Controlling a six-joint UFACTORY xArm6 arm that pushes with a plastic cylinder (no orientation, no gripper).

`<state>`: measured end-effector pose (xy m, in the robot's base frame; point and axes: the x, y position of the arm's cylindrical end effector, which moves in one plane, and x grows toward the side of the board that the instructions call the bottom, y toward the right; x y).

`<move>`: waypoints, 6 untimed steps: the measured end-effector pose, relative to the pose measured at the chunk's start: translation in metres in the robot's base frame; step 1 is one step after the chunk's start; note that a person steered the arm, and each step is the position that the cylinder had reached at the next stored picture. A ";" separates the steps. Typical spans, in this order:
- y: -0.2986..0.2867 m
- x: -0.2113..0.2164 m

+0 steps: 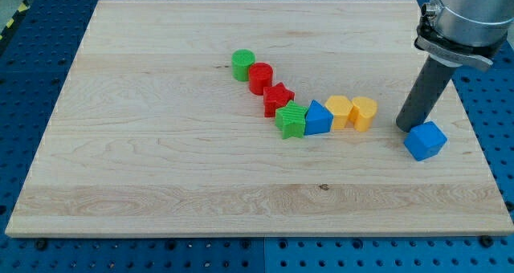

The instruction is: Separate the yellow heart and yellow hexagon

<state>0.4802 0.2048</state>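
The yellow hexagon (339,111) and the yellow heart (364,112) sit side by side and touching, right of the board's centre, with the heart on the right. My tip (406,128) rests on the board to the right of the heart, with a small gap between them. It stands just above and left of a blue block (425,140), close to touching it.
A curved row of blocks runs left from the hexagon: a blue triangle (318,118), a green star (292,120), a red star (278,98), a red cylinder (260,78) and a green cylinder (243,64). The board's right edge (482,144) is near the blue block.
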 end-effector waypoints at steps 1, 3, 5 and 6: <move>-0.017 0.000; -0.053 0.039; -0.100 0.029; -0.119 0.018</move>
<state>0.4981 0.0863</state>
